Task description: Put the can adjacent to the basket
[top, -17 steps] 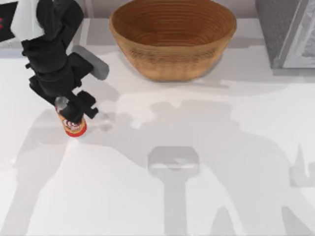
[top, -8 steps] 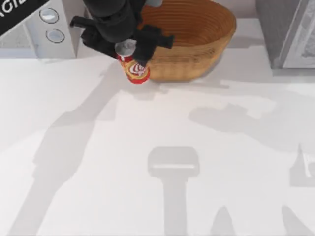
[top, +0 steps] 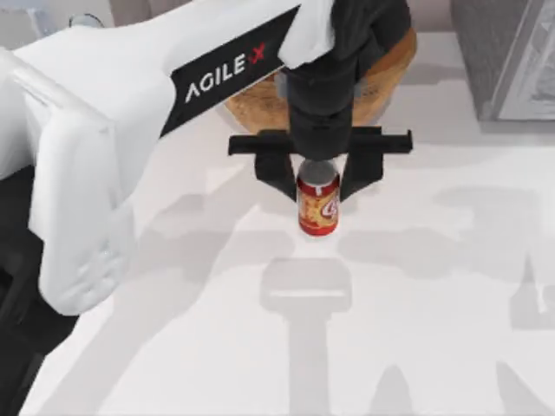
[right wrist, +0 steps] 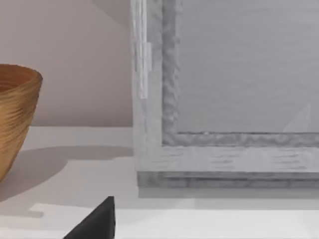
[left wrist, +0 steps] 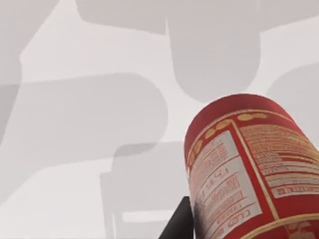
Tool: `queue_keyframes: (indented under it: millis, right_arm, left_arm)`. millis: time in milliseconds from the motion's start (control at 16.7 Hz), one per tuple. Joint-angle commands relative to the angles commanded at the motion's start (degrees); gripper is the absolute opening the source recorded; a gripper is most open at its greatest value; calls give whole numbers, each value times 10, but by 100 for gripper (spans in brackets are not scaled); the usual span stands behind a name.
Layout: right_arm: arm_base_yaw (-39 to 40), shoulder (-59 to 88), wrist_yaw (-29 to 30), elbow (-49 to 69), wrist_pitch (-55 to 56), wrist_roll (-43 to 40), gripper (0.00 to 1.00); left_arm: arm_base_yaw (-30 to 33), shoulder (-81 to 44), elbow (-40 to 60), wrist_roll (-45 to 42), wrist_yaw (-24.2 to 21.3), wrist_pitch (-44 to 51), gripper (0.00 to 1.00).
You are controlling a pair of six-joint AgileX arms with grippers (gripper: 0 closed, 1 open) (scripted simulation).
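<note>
White table (top: pixel 173 347) | left hand (top: pixel 318 184) clamps can (top: pixel 318 206) | basket (top: pixel 390 74) mostly hidden, contents unclear

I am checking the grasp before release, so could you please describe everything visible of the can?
The can is small and red with an orange-yellow band, white script logo and silver top; the left wrist view shows a printed label panel. It stands upright between the left hand's fingers, in front of the basket, apart from it.

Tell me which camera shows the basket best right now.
The right wrist view: the basket shows its side wall and rim unobstructed. In the top view the left arm covers most of it.
</note>
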State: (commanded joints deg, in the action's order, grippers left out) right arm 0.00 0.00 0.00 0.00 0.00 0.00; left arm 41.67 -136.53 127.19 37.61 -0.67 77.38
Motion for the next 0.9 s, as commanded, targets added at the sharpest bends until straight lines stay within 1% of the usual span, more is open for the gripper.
queue_keyframes:
  millis: [180,900]
  right_arm:
    - [0,0,0,0,0,0,100]
    - [0,0,0,0,0,0,100]
  left_arm:
    - [17,-30,5,39,9,7,0]
    - [18,-31,-14,40,9,-11,0]
